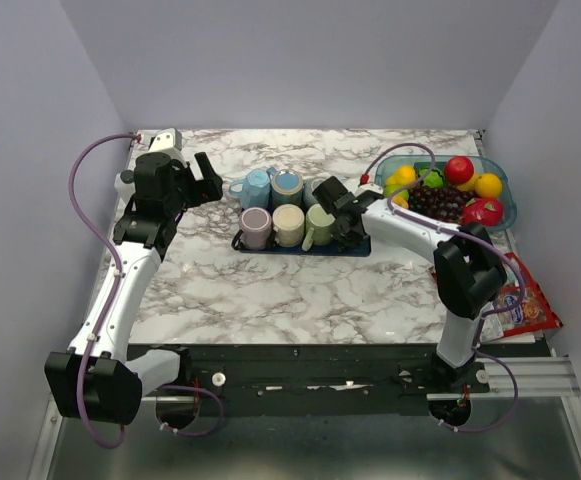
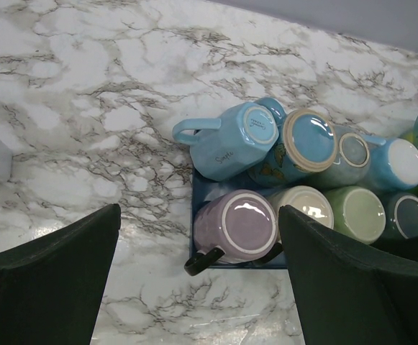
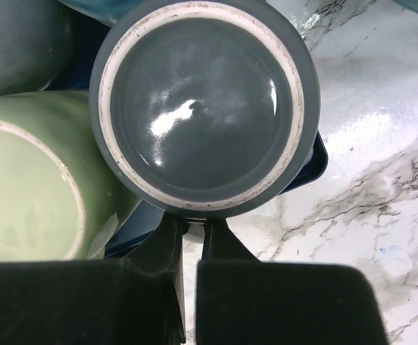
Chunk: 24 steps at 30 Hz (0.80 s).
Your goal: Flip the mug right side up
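Note:
Several mugs stand upside down on a dark blue tray (image 1: 300, 247). The dark grey mug (image 3: 205, 108) is at the tray's right end, base up, next to a green mug (image 3: 29, 187); it also shows in the left wrist view (image 2: 407, 214). My right gripper (image 3: 193, 230) is closed, its fingers pinched together under that mug's near rim; what they hold there is hidden, seemingly the handle. In the top view the right gripper (image 1: 345, 225) covers this mug. My left gripper (image 2: 198, 280) is open and empty above the table, left of the tray, near the purple mug (image 2: 241, 226).
A cream mug (image 2: 306, 208), a light blue mug (image 2: 234, 140) and a blue mug with a tan rim (image 2: 306, 144) crowd the tray. A glass bowl (image 1: 500, 185) of fruit stands at the back right. A snack bag (image 1: 525, 305) lies at the right edge.

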### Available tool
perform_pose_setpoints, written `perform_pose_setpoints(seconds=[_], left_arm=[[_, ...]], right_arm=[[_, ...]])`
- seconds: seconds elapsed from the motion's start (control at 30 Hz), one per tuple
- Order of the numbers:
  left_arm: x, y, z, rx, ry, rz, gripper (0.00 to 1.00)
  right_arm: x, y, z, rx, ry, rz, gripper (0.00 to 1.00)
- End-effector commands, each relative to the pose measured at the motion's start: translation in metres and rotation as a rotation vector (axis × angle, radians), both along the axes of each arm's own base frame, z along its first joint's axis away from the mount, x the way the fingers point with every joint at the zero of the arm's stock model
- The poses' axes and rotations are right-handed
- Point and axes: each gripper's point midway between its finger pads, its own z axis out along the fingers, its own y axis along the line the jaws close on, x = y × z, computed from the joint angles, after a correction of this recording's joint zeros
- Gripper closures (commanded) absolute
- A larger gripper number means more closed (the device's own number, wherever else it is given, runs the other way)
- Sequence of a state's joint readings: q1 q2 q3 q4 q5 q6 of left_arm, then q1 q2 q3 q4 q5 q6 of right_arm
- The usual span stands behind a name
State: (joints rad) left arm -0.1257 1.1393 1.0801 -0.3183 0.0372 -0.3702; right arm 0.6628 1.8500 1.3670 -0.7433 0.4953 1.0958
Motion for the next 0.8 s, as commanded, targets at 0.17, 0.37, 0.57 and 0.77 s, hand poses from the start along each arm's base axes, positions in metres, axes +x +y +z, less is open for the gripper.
perform_pose_setpoints(seconds=[0.17, 0.37, 0.57, 0.77], left_arm=[[-0.004, -0.001, 0.001, -0.004, 0.002, -0.009, 0.01], [-0.005, -0.009, 0.003, -0.037, 0.001, -0.041, 0.01], [-0.007, -0.019, 0.010, -0.076, -0.013, -0.087, 0.01], [-0.015, -0.055, 0.032, -0.177, -0.060, -0.283, 0.01]], right_arm=[[0.010, -0.006, 0.061, -0.102, -0.196, 0.020, 0.99], [0.003, -0.011, 0.098, -0.108, -0.271, 0.020, 0.99], [0.001, -0.016, 0.138, -0.064, -0.347, 0.020, 0.99], [0.010, 0.008, 0.220, 0.075, -0.530, 0.163, 0.99]])
